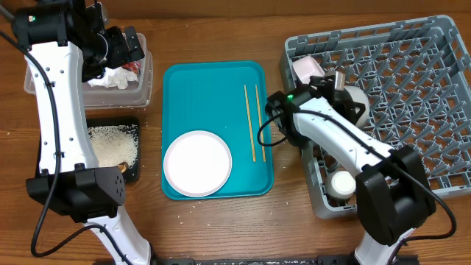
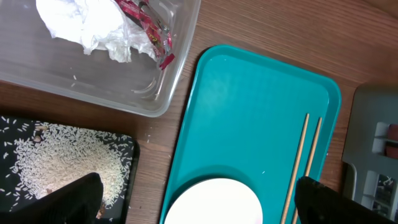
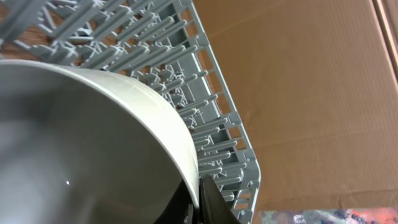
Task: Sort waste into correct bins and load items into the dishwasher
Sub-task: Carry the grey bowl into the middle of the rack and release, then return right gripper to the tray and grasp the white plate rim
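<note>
Waste side looks done, dish side roughly half. Rack (image 1: 412,81) sits right of the teal tray (image 1: 213,96), partly loaded. Tub (image 1: 146,88) is at the far left of the teal tray and black tray (image 1: 136,126) at the near left, both filled. Plate (image 1: 197,163) lies on the teal tray's near half, not yet loaded. A white bowl (image 3: 81,143) is over the rack corner nearest the teal tray, rim pinched by the right gripper (image 3: 200,202), jaws closed tight on it. Can't tell whether it's seated between pegs or hanging above them. A pink bowl (image 1: 305,70) is already in the rack, just beyond the white one. Cup (image 1: 342,184) is in the rack's near edge, right of the teal tray. Chopsticks (image 1: 254,121) lie side by side along the teal tray's right edge, not loaded. Tissue (image 2: 87,25) and wrapper (image 2: 149,28) are in the tub, touching. Rice (image 2: 62,162) is heaped in the black tray. No loose scraps visible on the teal tray. Left gripper (image 2: 198,183) hangs above the tub's teal-tray side, jaws spread wide, empty. My read on what's left: seat and release the bowl, then plate, then chopsticks. The chopsticks are thin and flat on the teal tray, likely the fiddliest pick.
</note>
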Motion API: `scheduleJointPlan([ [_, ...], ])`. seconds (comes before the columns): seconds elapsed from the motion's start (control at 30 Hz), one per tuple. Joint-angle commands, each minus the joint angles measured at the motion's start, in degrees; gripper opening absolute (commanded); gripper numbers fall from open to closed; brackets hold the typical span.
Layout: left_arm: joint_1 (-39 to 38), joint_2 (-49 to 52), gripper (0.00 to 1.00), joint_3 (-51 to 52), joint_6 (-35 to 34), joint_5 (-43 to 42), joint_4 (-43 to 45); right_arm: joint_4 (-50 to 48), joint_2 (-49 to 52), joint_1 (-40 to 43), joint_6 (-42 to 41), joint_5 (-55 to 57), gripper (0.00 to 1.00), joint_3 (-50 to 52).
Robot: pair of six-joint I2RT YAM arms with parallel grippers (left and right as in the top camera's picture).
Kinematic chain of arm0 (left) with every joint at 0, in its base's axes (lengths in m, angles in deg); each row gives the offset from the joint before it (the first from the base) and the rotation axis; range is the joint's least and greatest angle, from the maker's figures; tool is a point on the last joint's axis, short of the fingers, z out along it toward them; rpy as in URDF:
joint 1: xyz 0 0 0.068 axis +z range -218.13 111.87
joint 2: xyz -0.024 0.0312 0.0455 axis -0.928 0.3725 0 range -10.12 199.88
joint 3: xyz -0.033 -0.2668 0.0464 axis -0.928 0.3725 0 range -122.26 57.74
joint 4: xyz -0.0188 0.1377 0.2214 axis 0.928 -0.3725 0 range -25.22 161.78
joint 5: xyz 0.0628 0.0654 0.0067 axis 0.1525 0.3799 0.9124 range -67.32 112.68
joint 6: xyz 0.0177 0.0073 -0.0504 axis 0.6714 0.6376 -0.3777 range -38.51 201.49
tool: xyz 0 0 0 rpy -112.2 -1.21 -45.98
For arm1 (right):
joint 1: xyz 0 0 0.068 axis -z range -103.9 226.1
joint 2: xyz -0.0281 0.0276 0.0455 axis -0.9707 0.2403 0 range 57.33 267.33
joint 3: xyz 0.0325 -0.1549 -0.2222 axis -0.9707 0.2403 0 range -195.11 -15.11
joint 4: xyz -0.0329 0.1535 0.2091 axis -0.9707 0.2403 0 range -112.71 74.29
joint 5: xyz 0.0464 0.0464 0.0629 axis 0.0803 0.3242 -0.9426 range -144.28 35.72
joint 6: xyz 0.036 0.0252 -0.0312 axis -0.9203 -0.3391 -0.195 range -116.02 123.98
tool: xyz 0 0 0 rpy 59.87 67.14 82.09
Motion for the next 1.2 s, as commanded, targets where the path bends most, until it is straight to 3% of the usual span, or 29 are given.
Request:
scheduleJointPlan([
  [0.0, 0.3, -0.3, 1.00, -0.7, 0.9, 0.4, 0.1, -0.6, 0.3, 1.4, -2.5, 0.8, 0.04, 0.4],
  [0.7, 0.3, -0.3, 1.00, -0.7, 0.9, 0.4, 0.1, -0.3, 0.3, -2.1, -2.3, -18.0, 0.05, 0.4],
  [0.8, 0.3, -0.3, 1.00, -0.7, 0.9, 0.4, 0.1, 0.2, 0.3, -2.3, -2.3, -22.1, 0.35, 0.3],
  [0.93, 0.3, -0.3, 1.00, -0.7, 0.9, 0.4, 0.1, 1.0, 0.3, -3.4, -2.3, -26.7, 0.64, -0.3],
  [1.17, 0.3, -0.3, 1.00, -0.7, 0.9, 0.4, 0.1, 4.7, 0.3, -6.0, -2.3, -30.9, 0.91, -7.1],
])
